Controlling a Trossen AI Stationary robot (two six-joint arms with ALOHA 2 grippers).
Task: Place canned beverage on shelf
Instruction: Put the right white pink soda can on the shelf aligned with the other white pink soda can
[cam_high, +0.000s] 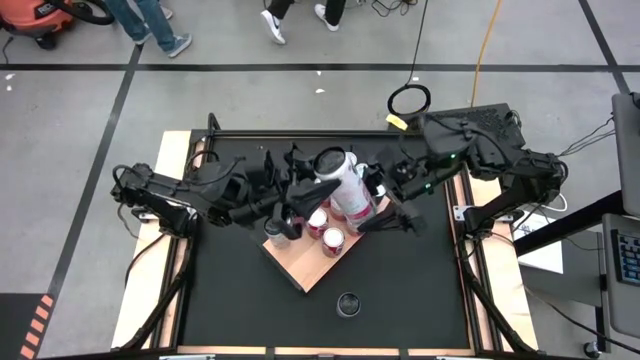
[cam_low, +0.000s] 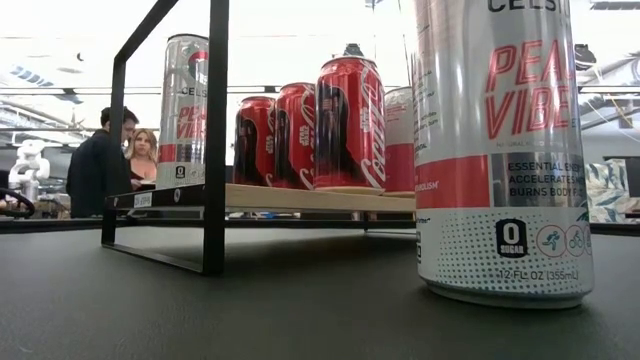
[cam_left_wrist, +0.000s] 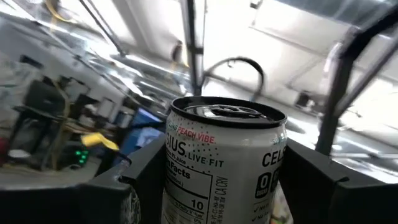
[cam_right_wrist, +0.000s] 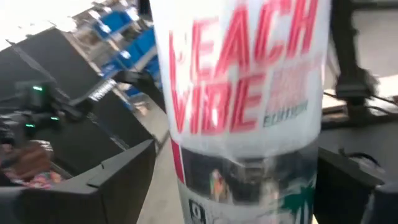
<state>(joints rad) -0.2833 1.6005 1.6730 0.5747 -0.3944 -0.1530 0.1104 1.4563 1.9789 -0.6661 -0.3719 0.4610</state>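
Can (cam_left_wrist: 224, 168) upright between our left jaws, gripped; same can (cam_right_wrist: 242, 106) between our right jaws, spread wide, untouched by them.

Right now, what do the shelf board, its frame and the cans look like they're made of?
Shelf board: looks like light wood or plywood, matte, pale brown face with a thin dark edge. Frame: probably painted metal, thin flat black bars, dull finish. Red cans and the tall white can: likely aluminium, glossy printed skin, with highlights on the sides; the left wrist view shows a dark, black-rimmed lid.
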